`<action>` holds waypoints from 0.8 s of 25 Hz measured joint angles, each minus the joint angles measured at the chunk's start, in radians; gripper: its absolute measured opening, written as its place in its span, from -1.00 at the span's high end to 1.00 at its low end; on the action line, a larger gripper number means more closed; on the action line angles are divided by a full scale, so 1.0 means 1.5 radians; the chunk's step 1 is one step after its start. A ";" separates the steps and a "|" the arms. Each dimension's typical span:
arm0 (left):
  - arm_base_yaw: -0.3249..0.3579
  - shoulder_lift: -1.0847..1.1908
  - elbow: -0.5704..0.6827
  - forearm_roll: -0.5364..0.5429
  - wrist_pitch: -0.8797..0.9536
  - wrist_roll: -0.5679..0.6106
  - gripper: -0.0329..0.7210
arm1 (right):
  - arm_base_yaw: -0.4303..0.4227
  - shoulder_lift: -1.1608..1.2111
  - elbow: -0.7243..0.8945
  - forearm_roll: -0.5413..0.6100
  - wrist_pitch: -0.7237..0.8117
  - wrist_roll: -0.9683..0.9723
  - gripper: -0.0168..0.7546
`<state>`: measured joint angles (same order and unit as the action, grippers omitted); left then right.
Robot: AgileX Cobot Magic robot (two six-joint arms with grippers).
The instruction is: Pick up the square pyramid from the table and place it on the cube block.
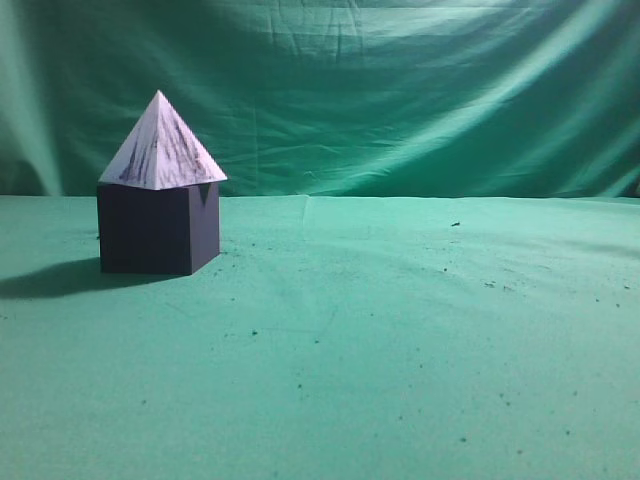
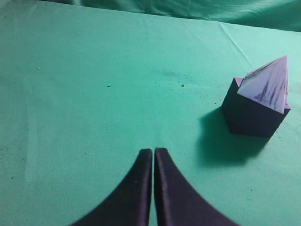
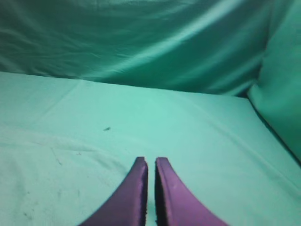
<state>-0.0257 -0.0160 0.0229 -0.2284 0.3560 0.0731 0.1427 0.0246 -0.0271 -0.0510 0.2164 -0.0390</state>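
Note:
The pale square pyramid (image 1: 160, 148) with dark streaks sits upright on top of the dark purple cube block (image 1: 158, 228), at the left of the green table (image 1: 380, 330). The left wrist view shows the same stack at its right: pyramid (image 2: 268, 84) on cube (image 2: 251, 115). My left gripper (image 2: 153, 150) is shut and empty, well away from the stack, above bare cloth. My right gripper (image 3: 150, 160) is shut and empty over bare cloth. Neither gripper shows in the exterior view.
A wrinkled green backdrop curtain (image 1: 400, 90) hangs behind the table. The stack casts a shadow to its left (image 1: 50, 278). Small dark specks dot the cloth. In the right wrist view the table's edge meets the curtain at the right (image 3: 275, 132).

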 joint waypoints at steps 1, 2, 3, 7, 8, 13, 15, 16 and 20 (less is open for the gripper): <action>0.000 0.000 0.000 0.000 0.000 0.000 0.91 | -0.003 -0.014 0.013 0.001 0.000 0.000 0.79; 0.000 0.000 0.000 0.000 0.000 0.000 0.91 | -0.003 -0.019 0.020 0.001 0.005 0.000 0.79; 0.000 0.000 0.000 0.000 0.000 0.000 0.91 | -0.003 -0.021 0.028 0.001 0.015 0.000 0.79; 0.000 0.000 0.000 0.000 0.000 0.000 0.91 | -0.004 -0.022 0.034 0.001 0.058 0.000 0.79; 0.000 0.000 0.000 0.000 0.000 0.000 0.91 | -0.004 -0.022 0.035 0.001 0.065 0.000 0.79; 0.000 0.000 0.000 0.000 0.000 0.000 0.91 | -0.004 -0.022 0.036 0.001 0.109 0.006 0.79; 0.000 0.000 0.000 0.000 0.000 0.000 0.91 | -0.004 -0.022 0.036 0.001 0.111 0.006 0.79; 0.000 0.000 0.000 0.000 0.000 0.000 0.91 | -0.004 -0.022 0.036 0.001 0.111 0.006 0.79; 0.000 0.000 0.000 0.000 0.000 0.000 0.91 | -0.004 -0.022 0.036 0.001 0.111 0.006 0.79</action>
<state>-0.0257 -0.0160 0.0229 -0.2284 0.3560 0.0731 0.1370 -0.0090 0.0267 -0.0494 0.3823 -0.0302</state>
